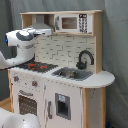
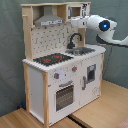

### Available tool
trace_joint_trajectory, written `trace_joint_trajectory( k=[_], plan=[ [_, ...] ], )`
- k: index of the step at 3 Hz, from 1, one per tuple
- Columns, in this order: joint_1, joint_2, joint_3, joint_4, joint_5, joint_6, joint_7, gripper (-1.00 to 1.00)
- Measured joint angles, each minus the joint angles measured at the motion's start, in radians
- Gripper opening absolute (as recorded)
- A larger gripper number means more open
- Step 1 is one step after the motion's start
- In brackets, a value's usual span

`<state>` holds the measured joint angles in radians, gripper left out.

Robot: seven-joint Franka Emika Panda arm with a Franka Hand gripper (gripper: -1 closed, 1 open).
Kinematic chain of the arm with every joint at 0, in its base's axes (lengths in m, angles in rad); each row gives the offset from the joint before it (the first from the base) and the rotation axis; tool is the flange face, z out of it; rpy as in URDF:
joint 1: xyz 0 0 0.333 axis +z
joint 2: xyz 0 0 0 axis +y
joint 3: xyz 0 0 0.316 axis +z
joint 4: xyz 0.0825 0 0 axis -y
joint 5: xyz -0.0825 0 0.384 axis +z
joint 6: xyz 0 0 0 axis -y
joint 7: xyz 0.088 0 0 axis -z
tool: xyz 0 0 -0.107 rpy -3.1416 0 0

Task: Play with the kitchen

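The arm's gripper (image 2: 73, 22) reaches high over the kitchen (image 2: 60, 75), near the hood (image 2: 48, 20) and microwave (image 1: 74, 22); whether its claw is apart cannot be told.

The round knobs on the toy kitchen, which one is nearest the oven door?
The left knob in the second exterior view sits right above the oven door. The other knob sits further to the second exterior view's right, above the oven door's right part.
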<state>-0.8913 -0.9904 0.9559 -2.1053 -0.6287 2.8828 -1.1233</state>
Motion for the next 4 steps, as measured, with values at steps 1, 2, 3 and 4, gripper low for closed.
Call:
trace_joint_trajectory(
  k=[1, 2, 3, 4],
  plan=[
    [-0.013, 0.068, -0.001, 0.000, 0.000, 0.038, -0.065, 1.00],
    [-0.040, 0.146, 0.003, 0.025, 0.000, 0.092, -0.096, 1.00],
    [-0.075, 0.211, 0.044, 0.086, 0.000, 0.094, -0.096, 1.00],
    [-0.129, 0.260, 0.094, 0.151, 0.000, 0.094, -0.096, 1.00]
  ],
)
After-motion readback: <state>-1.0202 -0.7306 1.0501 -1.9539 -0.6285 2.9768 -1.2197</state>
